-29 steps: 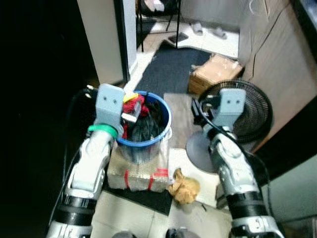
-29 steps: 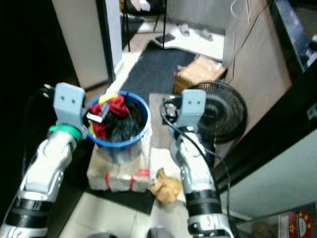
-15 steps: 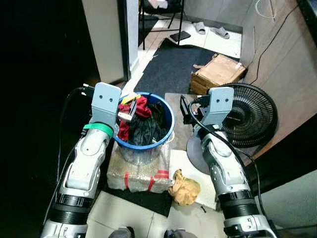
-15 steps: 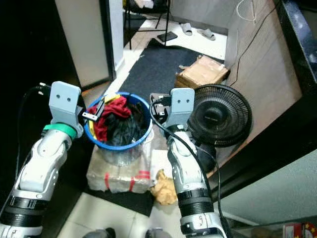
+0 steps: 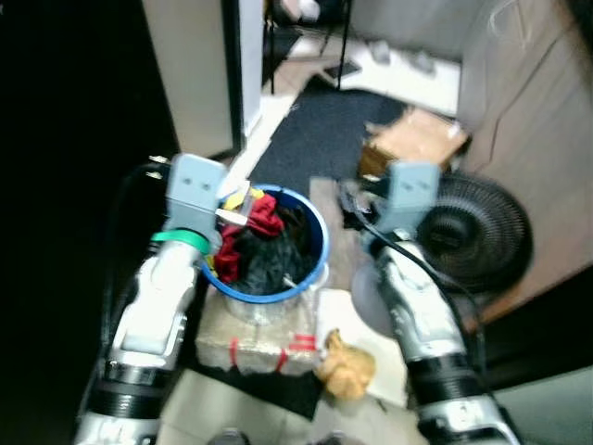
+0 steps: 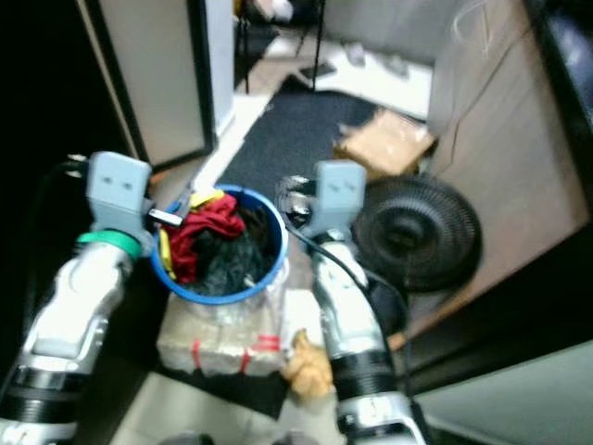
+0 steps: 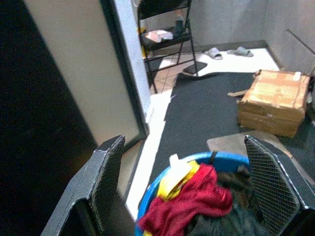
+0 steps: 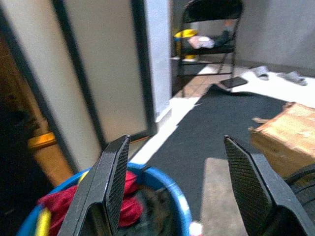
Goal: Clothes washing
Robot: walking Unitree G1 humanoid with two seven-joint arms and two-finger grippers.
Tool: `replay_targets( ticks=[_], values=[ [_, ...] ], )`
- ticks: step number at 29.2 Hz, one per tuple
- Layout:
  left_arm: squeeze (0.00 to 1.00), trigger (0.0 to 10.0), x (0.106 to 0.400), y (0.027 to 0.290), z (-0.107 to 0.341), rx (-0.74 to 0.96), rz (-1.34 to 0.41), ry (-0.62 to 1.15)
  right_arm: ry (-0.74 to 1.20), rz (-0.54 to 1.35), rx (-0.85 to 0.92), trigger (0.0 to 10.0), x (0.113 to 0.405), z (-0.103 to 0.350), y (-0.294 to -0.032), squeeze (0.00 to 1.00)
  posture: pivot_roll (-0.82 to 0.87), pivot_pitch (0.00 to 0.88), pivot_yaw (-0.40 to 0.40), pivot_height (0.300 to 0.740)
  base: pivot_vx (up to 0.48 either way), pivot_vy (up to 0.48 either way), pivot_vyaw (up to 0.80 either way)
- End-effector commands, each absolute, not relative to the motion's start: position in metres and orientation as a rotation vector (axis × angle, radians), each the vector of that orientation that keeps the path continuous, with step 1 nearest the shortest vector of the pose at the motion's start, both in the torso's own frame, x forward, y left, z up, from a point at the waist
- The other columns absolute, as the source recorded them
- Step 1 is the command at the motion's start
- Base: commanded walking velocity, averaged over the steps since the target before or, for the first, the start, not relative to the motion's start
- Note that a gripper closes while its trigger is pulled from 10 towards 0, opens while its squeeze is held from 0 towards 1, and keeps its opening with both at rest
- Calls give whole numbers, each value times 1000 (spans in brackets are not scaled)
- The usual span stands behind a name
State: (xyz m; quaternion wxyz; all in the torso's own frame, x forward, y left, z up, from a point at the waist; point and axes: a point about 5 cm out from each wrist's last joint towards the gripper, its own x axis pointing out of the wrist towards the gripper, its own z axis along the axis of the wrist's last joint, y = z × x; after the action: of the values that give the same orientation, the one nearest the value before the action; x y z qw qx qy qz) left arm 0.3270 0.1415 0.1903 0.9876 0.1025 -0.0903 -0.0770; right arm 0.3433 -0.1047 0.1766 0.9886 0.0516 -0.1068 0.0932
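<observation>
A blue bucket [image 5: 315, 243] holds red [image 5: 264, 215], black and yellow clothes heaped to its rim, and it stands on a wrapped package [image 5: 255, 338]. My left gripper [image 5: 233, 215] hovers at the bucket's left rim, open, with nothing between its fingers [image 7: 110, 167]; its wrist view looks down on the red cloth [image 7: 192, 204] and a yellow piece [image 7: 172, 179]. My right gripper [image 5: 352, 199] is held just off the bucket's right side, also open and empty. Between its fingers [image 8: 251, 182] the blue rim [image 8: 162, 178] sits low in the picture.
A black floor fan [image 5: 486, 236] stands close by my right arm. Beyond the bucket lie a cardboard box [image 5: 412, 139] and a dark mat [image 5: 315, 130]. A crumpled brown wad [image 5: 345, 363] lies by the package. A folding chair [image 7: 167, 29] and slippers [image 7: 231, 50] are far back.
The head view has swayed and is blurred now. My right gripper has come a little closer to the bucket's right rim. The left gripper stays at the left rim.
</observation>
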Motion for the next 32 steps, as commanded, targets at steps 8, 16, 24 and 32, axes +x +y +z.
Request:
replay_targets(
  ticks=[8,16,24,32],
  values=[
    [0,10000,326,136,186,205,-168,-167,-205,165,101,10000,343,172,-112,0,29,59,2,740,0,0,0],
    [0,10000,326,136,185,205,-169,-166,-210,172,100,10000,344,173,-111,0,29,55,0,740,0,0,0],
    [0,10000,327,136,185,205,-167,-166,-210,174,101,10000,344,174,-110,0,29,58,0,740,0,0,0],
    [0,10000,327,136,186,204,-165,-168,-209,173,102,10000,344,173,-110,0,29,61,1,740,0,0,0]
  ],
)
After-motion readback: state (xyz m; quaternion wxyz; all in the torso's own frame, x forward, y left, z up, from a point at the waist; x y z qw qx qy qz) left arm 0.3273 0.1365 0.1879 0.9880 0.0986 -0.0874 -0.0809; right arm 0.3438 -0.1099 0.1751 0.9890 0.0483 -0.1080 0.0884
